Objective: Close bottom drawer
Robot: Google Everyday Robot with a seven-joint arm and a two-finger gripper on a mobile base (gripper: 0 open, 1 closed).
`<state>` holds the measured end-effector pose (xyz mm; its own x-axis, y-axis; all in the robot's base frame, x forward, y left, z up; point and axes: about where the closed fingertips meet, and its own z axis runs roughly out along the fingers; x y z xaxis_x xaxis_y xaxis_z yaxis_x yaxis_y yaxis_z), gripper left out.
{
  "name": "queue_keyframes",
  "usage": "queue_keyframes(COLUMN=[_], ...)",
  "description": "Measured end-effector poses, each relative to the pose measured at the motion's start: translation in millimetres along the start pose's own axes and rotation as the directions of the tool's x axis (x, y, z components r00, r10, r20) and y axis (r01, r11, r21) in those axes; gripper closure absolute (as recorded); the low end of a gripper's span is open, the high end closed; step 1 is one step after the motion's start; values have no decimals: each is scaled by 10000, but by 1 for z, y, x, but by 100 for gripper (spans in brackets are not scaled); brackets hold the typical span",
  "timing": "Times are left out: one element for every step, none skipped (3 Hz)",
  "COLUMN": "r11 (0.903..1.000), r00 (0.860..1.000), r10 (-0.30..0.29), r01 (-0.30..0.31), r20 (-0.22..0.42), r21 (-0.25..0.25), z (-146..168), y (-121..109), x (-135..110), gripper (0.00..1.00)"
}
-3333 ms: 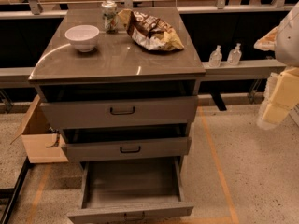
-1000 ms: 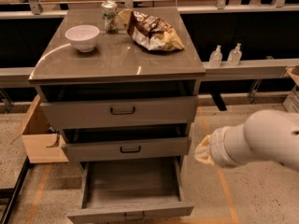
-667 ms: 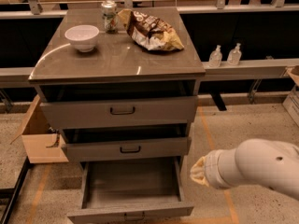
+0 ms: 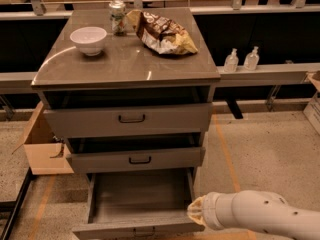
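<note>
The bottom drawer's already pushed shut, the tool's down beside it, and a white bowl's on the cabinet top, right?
Not shut: the camera view shows the bottom drawer pulled well out. The tool is low beside its front corner, and the white bowl sits on the cabinet top.

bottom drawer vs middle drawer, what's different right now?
The bottom drawer is pulled far out, its bare inside showing; the middle drawer sticks out only slightly. The middle drawer's black handle shows plainly; the bottom drawer's sits at the picture's edge. Both have grey fronts. The gripper is by the bottom drawer's right front corner.
</note>
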<state>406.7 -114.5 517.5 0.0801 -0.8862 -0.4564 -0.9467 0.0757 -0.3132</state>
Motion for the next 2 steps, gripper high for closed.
queue_keyframes(r11=[9997, 9991], r00=[9997, 9989], r10=[-227, -403], r01=[228, 400], r20=[132, 232], r21=[-130, 120], z=[58, 68], y=[22, 11], x=[17, 9], gripper=[100, 100])
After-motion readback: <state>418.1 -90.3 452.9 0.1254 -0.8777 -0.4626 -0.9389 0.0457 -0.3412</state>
